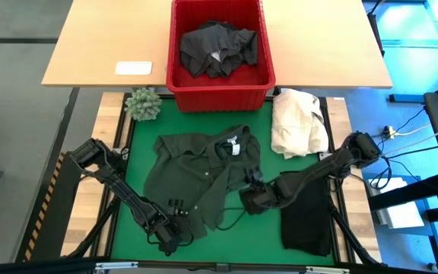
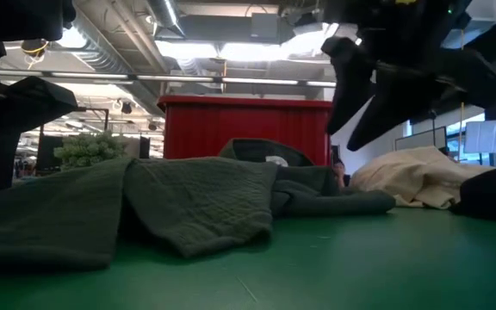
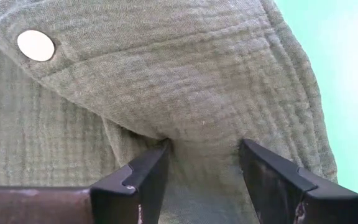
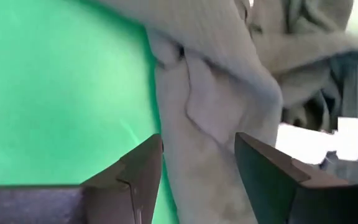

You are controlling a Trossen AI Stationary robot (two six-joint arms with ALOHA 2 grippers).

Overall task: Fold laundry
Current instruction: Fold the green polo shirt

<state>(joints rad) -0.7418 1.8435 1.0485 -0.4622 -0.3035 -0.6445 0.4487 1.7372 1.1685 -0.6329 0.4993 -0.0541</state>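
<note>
A crumpled dark green button-up shirt (image 1: 200,171) of crinkled cotton lies spread over the middle of the green felt-like table mat (image 1: 261,232), its collar toward 12 o'clock and its lower hem toward 6 o'clock. The left gripper (image 1: 175,227) sits at the shirt's 7 o'clock corner, its dark arm bent at the elbow and reaching in low from 9 o'clock; the left wrist view shows its two dark fingers (image 3: 135,183) spread apart with a fold of green fabric bunched between them, the cloth pressed against both tips. The right gripper (image 1: 251,196) hovers at the shirt's 4 o'clock edge, its arm stretched in from 3 o'clock across a flat black garment (image 1: 306,217) that lies along the mat's right side; its fingers stand parted over the shirt's hem, and whether they touch the cloth cannot be told. At 12 o'clock a red plastic basket (image 1: 220,90) holds a heap of dark grey clothing (image 1: 219,49). A cream-white cloth heap (image 1: 299,122) rests at 2 o'clock, and a small spiky green potted plant (image 1: 143,103) stands at 10 o'clock beside the basket. A white card (image 1: 134,68) lies on the pale wooden tabletop (image 1: 97,46) beyond.
</note>
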